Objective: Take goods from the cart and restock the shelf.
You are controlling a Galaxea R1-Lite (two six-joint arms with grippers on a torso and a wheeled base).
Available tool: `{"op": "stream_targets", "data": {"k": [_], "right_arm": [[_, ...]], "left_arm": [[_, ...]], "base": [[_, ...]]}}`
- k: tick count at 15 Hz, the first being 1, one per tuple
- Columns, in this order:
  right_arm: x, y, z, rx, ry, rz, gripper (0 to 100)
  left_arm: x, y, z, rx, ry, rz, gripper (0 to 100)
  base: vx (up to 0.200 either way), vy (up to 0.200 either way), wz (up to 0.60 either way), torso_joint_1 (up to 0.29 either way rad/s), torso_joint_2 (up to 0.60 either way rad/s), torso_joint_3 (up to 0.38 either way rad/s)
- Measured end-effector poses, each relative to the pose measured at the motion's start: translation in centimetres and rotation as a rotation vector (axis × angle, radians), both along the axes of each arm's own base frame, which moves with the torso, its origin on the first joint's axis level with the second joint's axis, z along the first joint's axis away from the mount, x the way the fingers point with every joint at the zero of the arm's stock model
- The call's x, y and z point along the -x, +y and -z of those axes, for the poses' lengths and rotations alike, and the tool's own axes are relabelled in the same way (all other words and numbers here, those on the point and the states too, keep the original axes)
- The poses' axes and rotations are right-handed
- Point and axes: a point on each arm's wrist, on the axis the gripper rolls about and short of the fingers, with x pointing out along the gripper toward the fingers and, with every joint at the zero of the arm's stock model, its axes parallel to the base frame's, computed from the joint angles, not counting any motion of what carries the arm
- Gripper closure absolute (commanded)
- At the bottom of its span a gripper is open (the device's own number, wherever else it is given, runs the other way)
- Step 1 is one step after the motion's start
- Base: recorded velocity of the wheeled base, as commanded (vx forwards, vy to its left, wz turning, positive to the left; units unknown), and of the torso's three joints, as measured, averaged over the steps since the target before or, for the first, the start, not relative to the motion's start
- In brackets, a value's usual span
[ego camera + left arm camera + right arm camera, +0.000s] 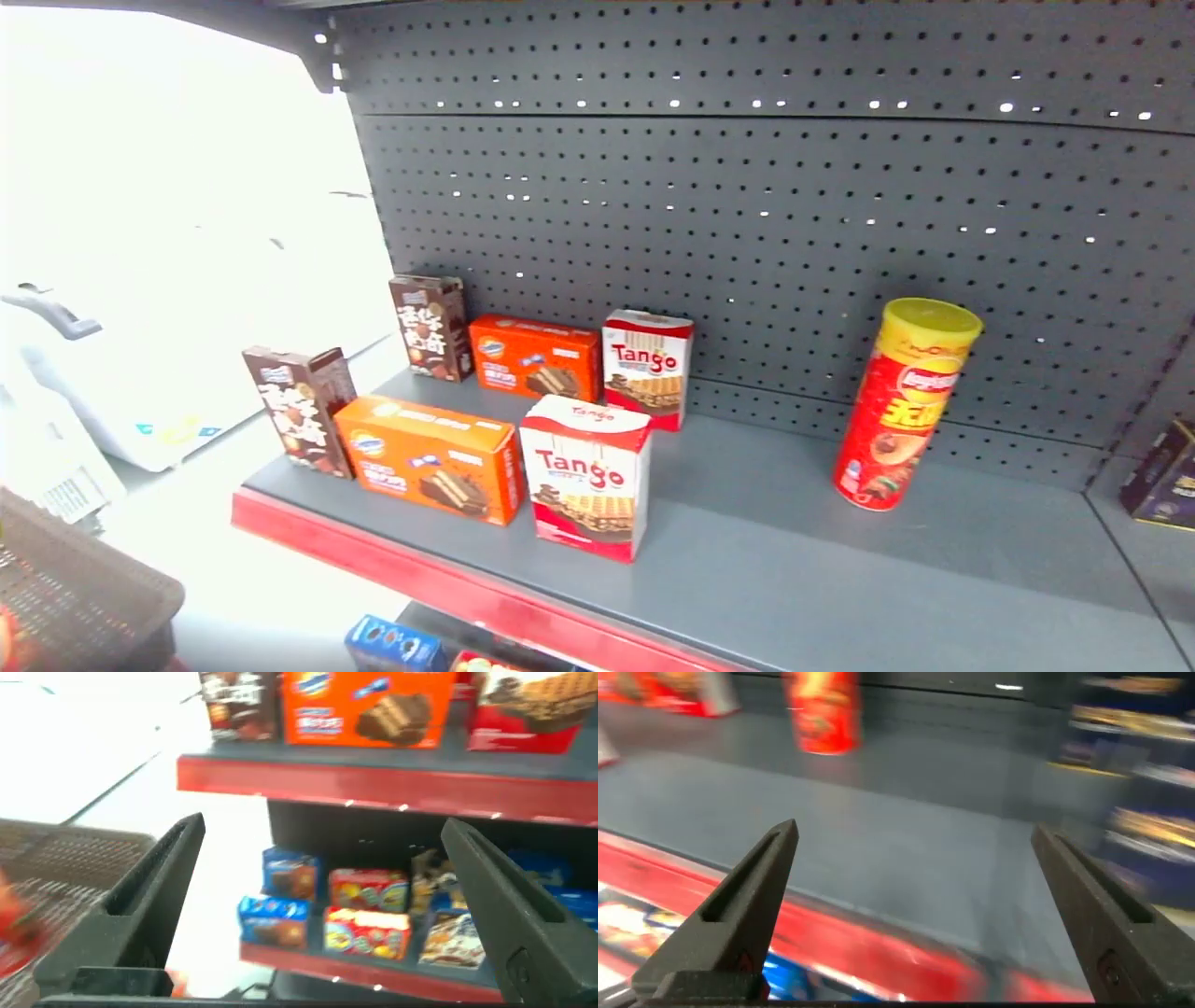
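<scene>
Head view, cart (pixel 84 588) cut off btm-left, lower-shelf pkgs (pixel 392 646) mostly hidden

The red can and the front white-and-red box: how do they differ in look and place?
The red can is a round tube with a yellow lid; the front white-and-red box is flat-sided with a white top. The can stands alone toward the shelf's right; the box stands beside an orange box. Both stand upright on the grey shelf.
</scene>
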Motion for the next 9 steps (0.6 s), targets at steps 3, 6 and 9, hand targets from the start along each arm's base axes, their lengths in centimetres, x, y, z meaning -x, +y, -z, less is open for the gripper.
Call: {"op": "stream_targets", "data": {"k": [3,6,9], "right_arm": [[0.00,0.00,0.00,0.000,0.000,0.000,0],[0.00,0.00,0.00,0.000,0.000,-0.001,0],[0.00,0.00,0.01,-0.001,0.001,0.000,0]], "left_arm": [[0.00,0.00,0.00,-0.001,0.000,-0.001,0],[0.00,0.00,0.00,0.000,0.000,0.001,0],[0.00,-0.01,0.00,0.000,0.000,0.000,0]], "base": [[0.000,0.000,0.60,0.001,0.01,-0.001],[0.000,0.000,0.60,0.002,0.00,0.001],[0.000,0.000,0.00,0.000,0.00,0.000]]}}
